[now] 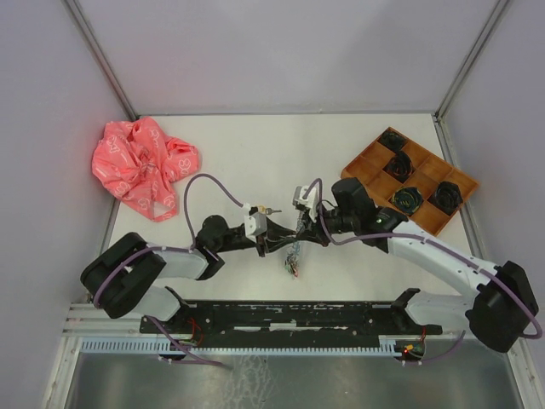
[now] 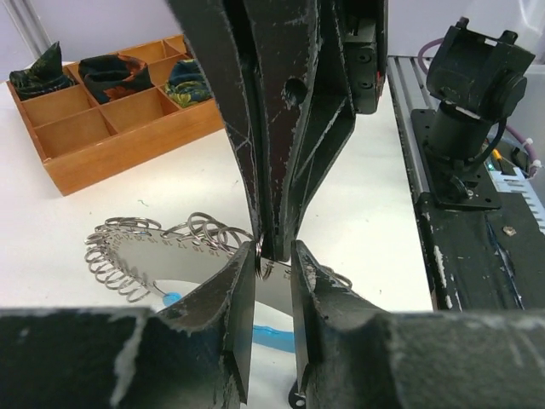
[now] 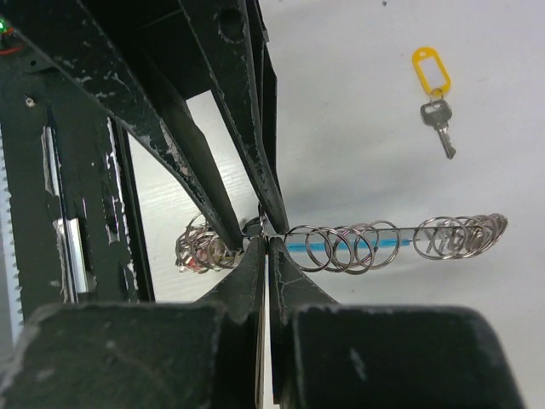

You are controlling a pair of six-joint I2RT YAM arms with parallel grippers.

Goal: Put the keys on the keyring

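Left gripper (image 2: 274, 264) fills the bottom of its own view, its 2 fingers close together but slightly open around the rings (image 3: 341, 247). Right gripper (image 3: 266, 243) meets it tip to tip, its fingers closed on the same bunch. The rings are held in the middle of the table (image 1: 255, 153), strung in a row along a thin strip. 1 key (image 3: 439, 119) with a yellow tag (image 3: 430, 66) lies flat on the table, apart from the rings. A wooden tray (image 1: 366, 162) sits far right. A pink bag (image 1: 140, 166) sits far left.
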